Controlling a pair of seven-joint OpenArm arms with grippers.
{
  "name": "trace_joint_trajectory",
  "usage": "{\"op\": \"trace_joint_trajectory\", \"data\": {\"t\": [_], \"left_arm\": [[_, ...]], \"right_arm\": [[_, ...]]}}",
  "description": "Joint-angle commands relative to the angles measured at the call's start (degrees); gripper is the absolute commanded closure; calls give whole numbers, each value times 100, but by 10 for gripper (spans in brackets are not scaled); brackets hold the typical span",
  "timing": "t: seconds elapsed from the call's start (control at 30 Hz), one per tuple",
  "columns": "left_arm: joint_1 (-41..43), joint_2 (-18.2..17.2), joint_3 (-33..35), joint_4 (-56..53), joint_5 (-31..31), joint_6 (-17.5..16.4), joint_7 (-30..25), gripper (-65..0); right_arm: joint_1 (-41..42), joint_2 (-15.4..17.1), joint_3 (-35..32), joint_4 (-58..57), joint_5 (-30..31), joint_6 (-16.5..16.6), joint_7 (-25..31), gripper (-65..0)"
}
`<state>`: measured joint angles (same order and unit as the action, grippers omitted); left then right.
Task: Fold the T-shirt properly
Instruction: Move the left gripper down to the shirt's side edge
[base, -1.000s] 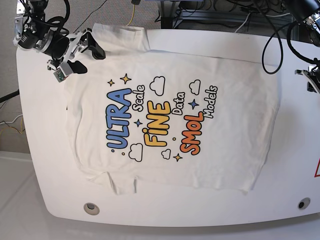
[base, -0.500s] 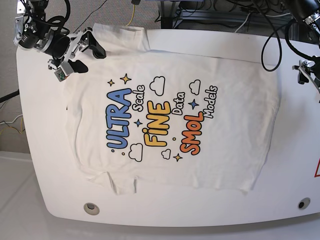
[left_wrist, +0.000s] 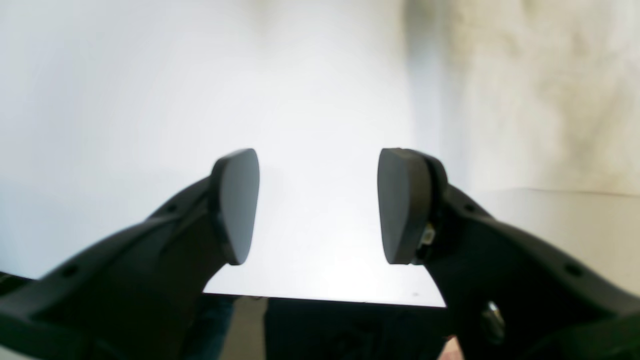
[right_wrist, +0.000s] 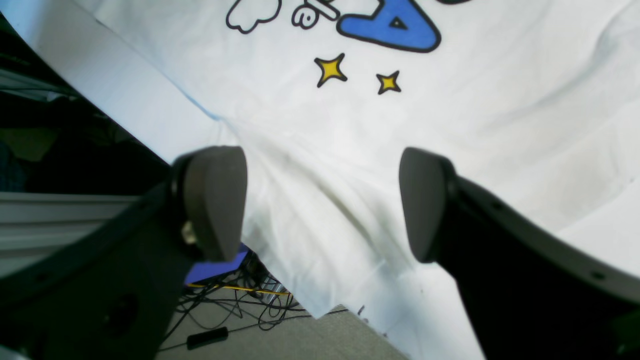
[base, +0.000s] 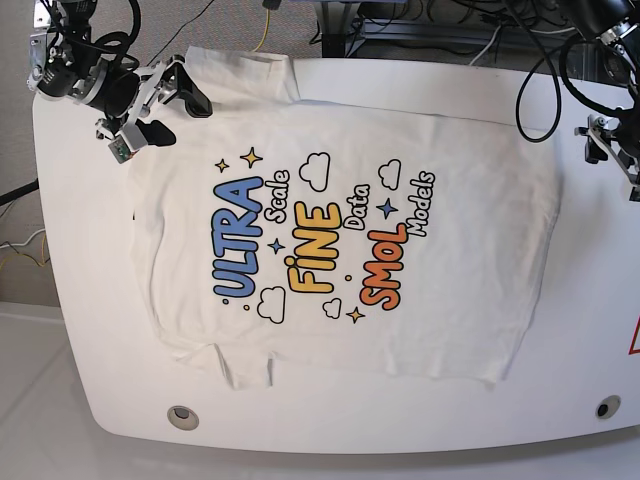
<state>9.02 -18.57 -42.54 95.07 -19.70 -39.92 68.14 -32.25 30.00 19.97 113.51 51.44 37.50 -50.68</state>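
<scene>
T-shirt (base: 340, 250): spread flat, print side up, on the white table (base: 600, 330). Covers most of the tabletop in the base view. Print reads ULTRA / Scale / FINE / Data / SMOL / Models, with clouds and stars around it.
Shirt edges: one sleeve runs off the far table edge at the top of the base view, just beside my right gripper. Cloth is mildly wrinkled, no folds in the body.
Right gripper (right_wrist: 320, 205): my jaws are spread wide, nothing between the pads. I hover over the sleeve and shoulder area; creased white cloth lies below the gap. In the base view this gripper (base: 150, 110) sits at the shirt's upper-left corner.
Right wrist detail: two yellow stars (right_wrist: 331, 68) and the blue letter A of the print show beyond my fingertips. Table edge, floor and cables (right_wrist: 235, 300) show below the sleeve.
Contact, right: my pads are clear of the cloth; nothing is pinched.
Left gripper (left_wrist: 318, 206): jaws wide apart, empty. Only bare white tabletop under and ahead of me, creased cloth at the right of the wrist view.
Left position: at the right edge of the base view (base: 612, 152), beside the table's edge, apart from the shirt's nearest hem.
</scene>
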Motion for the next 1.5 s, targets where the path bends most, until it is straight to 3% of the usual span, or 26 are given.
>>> {"op": "trace_joint_trajectory", "data": {"t": [0.0,0.37,0.97,1.23,1.47], "left_arm": [[-62,24,-14,98,-47,-8,-31,-361],[-352,402,-22,98,-91,-8,127,-361],[-255,437,-444,63,-1928,-8,267,-361],[8,446,-603,54,-2474,-8,267,-361],[96,595,-954,54,-2561,-8,259,-361]], "right_arm": [[-6,81,39,73,118,9,114,-451],[-6,90,39,64,109,9,114,-452],[-15,125,39,64,109,35,114,-452],[-15,125,39,64,109,35,114,-452],[-15,125,39,64,100,44,114,-452]]}}
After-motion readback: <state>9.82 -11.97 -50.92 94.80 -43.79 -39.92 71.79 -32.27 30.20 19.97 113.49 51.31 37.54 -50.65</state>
